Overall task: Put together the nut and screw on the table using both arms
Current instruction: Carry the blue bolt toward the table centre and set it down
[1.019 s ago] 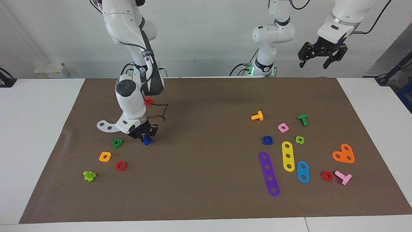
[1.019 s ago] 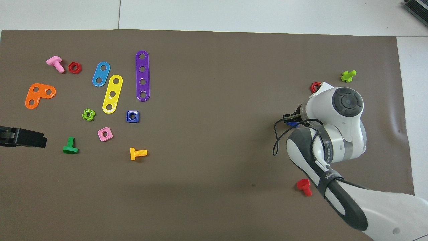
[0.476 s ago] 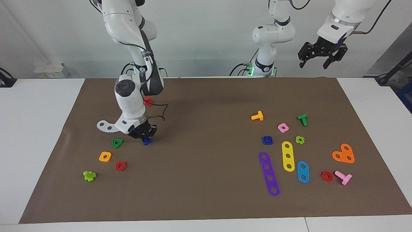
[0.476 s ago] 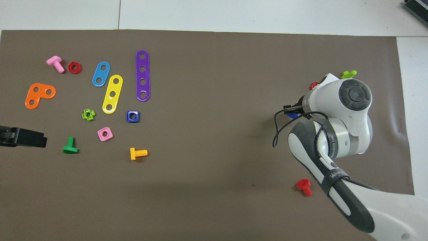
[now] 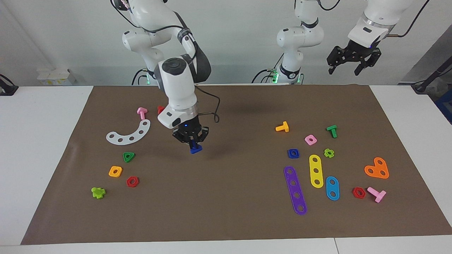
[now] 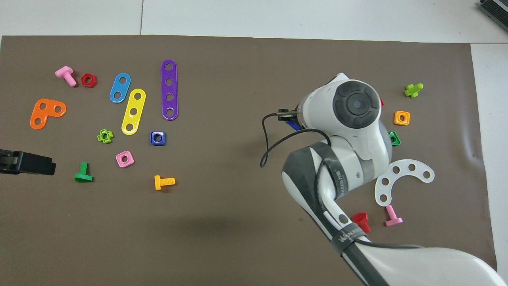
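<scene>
My right gripper [image 5: 193, 143] is shut on the dark-blue screw [image 5: 196, 149] and holds it head down a little above the brown mat [image 5: 229, 204], toward the table's middle. In the overhead view the arm covers most of the screw [image 6: 294, 125]; only a blue edge shows. The dark-blue square nut [image 5: 293, 153] lies flat on the mat toward the left arm's end, beside the purple strip [image 5: 295, 190]; it also shows in the overhead view [image 6: 157, 138]. My left gripper [image 5: 343, 71] is open and empty, and waits high over the mat's edge at its own end.
A white curved strip [image 5: 129, 134], a green triangular nut [image 5: 129, 156], an orange square nut [image 5: 115, 171], a red hex nut [image 5: 132, 181] and small bolts lie at the right arm's end. Yellow [image 5: 316, 170] and blue [image 5: 332, 188] strips, a pink nut [image 5: 310, 139] and an orange plate [image 5: 377, 168] lie near the blue nut.
My right gripper has lifted the blue screw off the mat and carried it toward the table's middle, uncovering the white curved strip and a pink bolt. The left arm has not moved.
</scene>
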Robot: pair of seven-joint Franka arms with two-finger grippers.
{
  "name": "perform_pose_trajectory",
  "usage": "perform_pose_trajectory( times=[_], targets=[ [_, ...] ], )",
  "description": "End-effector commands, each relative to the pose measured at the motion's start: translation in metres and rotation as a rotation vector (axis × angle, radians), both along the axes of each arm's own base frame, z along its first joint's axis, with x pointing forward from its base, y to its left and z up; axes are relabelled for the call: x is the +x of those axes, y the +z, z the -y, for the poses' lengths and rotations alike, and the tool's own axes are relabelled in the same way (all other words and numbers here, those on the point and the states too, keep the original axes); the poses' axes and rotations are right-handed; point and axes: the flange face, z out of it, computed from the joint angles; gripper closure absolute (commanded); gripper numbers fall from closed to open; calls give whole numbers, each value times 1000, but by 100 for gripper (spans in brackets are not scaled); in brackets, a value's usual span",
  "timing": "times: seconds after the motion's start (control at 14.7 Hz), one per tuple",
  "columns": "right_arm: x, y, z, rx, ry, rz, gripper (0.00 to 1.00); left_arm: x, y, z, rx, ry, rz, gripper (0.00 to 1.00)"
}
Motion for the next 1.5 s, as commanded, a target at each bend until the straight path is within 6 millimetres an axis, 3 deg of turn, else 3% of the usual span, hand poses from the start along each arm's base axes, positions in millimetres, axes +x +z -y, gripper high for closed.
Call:
perform_pose_trajectory(
  times=[0.0,0.14,0.27,0.41,0.54,0.75,0.82,0.88,1.09,1.22,1.43],
  targets=[
    [10,-17,-48,14,-39,1,100,-9,1,-3,-11,15,-2,0],
    [-2,-55,-86,-3,-57,-30,100,-9,1,-2,-11,14,-2,0],
    [0,-73,-118,-18,-62,-14,100,-9,2,-3,-11,15,0,0],
    [2,-87,-124,-5,-88,8,100,-9,1,-2,-11,14,-2,0],
    [-9,-97,-146,2,-58,29,100,-9,1,-3,-11,15,-2,0],
    [-9,-99,-146,2,-65,38,100,-9,1,-3,-11,15,-2,0],
    [-9,-100,-145,-2,-65,39,44,-9,2,-3,-11,15,0,0],
    [-10,-99,-145,-13,-61,42,0,-9,2,-2,-11,14,0,0],
    [-4,-92,-136,-25,-62,58,0,-9,1,-2,-11,14,0,0],
    [2,-55,-113,-21,-91,72,0,-9,1,-3,-11,15,-2,0],
    [13,11,-44,-23,-148,67,0,-12,5,5,-10,2,13,0]
  ],
)
